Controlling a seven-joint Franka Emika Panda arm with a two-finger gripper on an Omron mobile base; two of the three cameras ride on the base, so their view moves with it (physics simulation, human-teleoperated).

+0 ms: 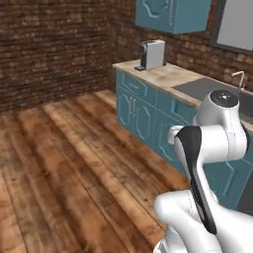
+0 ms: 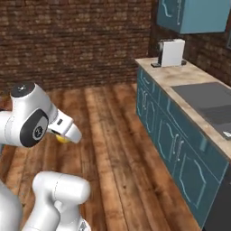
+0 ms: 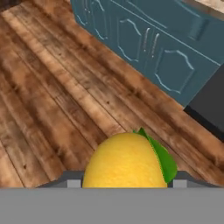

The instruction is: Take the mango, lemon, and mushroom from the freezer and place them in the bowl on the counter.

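Yellow with a green leaf, the lemon (image 3: 127, 161) sits at the bottom centre of the hand view, pinched in the gripper (image 3: 124, 183) above the plank floor (image 3: 52, 100). Teal cabinets (image 3: 148, 43) cross the upper right. In the right base view, the counter (image 2: 189, 79) runs along the right, carrying a white coffee machine (image 2: 170, 53).

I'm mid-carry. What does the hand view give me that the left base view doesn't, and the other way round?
Hand view: the lemon, plain yellow with a green leaf, held close up in the gripper above the floor, and a dark appliance front at the right.
Left base view: the counter with a white coffee machine, the sink and faucet, a wall cabinet and the brick wall.
Both: the wooden floor and the teal base cabinets.
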